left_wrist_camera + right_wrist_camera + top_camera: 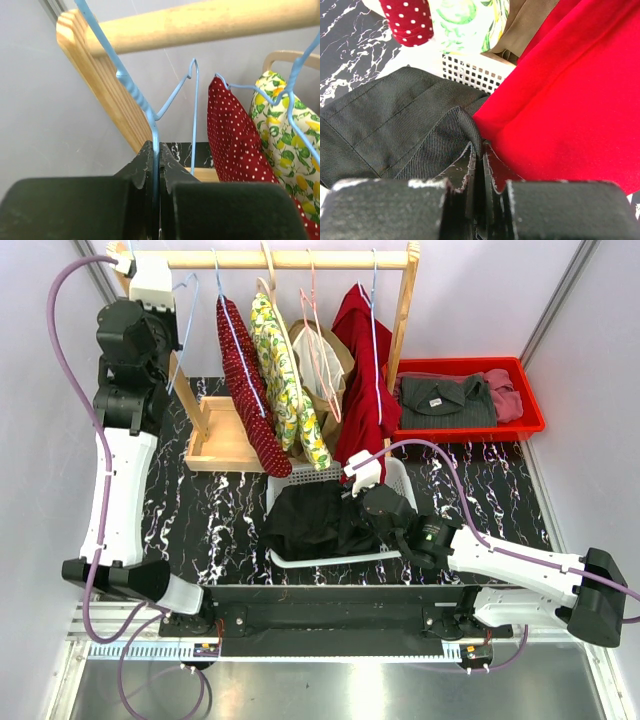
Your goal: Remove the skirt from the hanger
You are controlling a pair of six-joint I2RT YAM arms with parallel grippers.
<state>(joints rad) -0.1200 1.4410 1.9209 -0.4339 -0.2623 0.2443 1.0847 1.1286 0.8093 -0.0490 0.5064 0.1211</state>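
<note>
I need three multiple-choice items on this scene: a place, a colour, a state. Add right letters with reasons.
1. Where is the black skirt? A in the white basket; B in the red bin; C on the rail.
2. What colour is the hanger in the left fingers? A pink; B blue; C green.
3. How are the right fingers? A wide open; B shut on the skirt; C shut on a hanger.
1 A: it lies bundled in the basket. 2 B: light-blue wire. 3 B: a black fold is pinched between them.
</note>
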